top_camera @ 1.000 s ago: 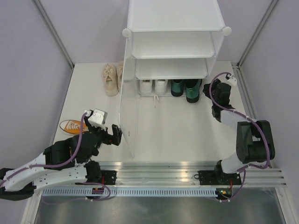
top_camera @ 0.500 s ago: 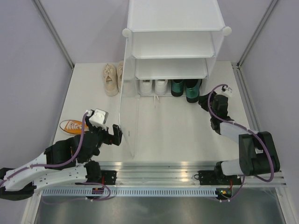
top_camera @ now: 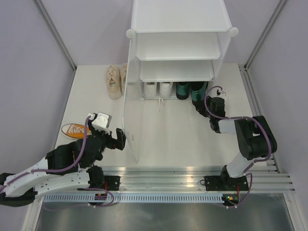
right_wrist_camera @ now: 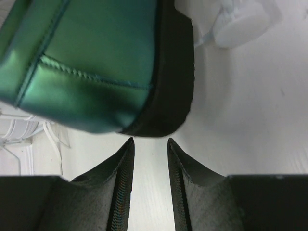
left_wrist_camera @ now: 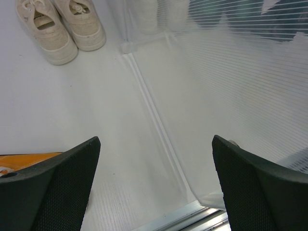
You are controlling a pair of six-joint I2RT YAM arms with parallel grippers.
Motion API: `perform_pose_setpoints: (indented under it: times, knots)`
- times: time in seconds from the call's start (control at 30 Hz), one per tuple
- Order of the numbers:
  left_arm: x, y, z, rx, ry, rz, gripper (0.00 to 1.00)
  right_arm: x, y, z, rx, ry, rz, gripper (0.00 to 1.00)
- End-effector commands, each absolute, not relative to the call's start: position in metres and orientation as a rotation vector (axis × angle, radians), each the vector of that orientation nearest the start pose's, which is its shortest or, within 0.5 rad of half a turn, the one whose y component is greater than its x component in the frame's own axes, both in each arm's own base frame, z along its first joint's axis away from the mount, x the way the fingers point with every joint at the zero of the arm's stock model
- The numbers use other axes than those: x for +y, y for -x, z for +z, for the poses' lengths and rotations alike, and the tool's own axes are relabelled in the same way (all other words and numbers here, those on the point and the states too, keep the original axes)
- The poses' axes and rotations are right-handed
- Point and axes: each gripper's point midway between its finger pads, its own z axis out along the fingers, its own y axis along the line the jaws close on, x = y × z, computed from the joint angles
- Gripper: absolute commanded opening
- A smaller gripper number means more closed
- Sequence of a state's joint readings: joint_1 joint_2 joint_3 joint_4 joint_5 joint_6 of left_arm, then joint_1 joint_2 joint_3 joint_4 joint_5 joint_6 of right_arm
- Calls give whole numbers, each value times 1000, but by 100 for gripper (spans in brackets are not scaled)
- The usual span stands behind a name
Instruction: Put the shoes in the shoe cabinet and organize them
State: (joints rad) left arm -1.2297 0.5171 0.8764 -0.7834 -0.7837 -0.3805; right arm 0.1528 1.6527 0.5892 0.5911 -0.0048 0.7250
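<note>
Green heels point(top_camera: 196, 92) stood side by side at the right of the bottom tier of the shoe cabinet point(top_camera: 179, 14), their long axes running near to far, and the right-hand one jutted a little toward me. My right pincer point(top_camera: 201, 107) lay just on its near side, pointed far-left at it; this was by far the nearer arm. In the wrist view the heel point(right_wrist_camera: 96, 62) loomed just beyond my fingertips point(right_wrist_camera: 126, 159), and I could not tell whether they touched. The fingers were drawn close with a narrow slit between them, gripping nothing, so I judged an inward push likely. My left pincer point(top_camera: 118, 138) gaped wide and empty, with the orange sneaker point(top_camera: 73, 130) to its left.
</note>
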Motion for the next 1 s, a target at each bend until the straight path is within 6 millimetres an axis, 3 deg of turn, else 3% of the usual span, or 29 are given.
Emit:
perform_pose_setpoints:
  times: [0.0, 0.3, 0.6, 0.77, 0.97]
  knots:
    - [-125, -168, 266, 1843, -320, -297, 100, 89, -456, 92, 1856, -535, 523, 39]
    - [-124, -168, 265, 1843, -317, -292, 100, 69, -488, 101, 1826, -564, 370, 36]
    - [-124, -168, 265, 1843, -317, -292, 100, 41, -476, 111, 1780, -477, 172, 36]
    - [-125, -168, 264, 1845, -319, -284, 100, 38, -473, 132, 1694, -430, 111, 36]
    - [-124, -169, 264, 1845, -316, -282, 100, 43, -482, 134, 1692, -388, 55, 36]
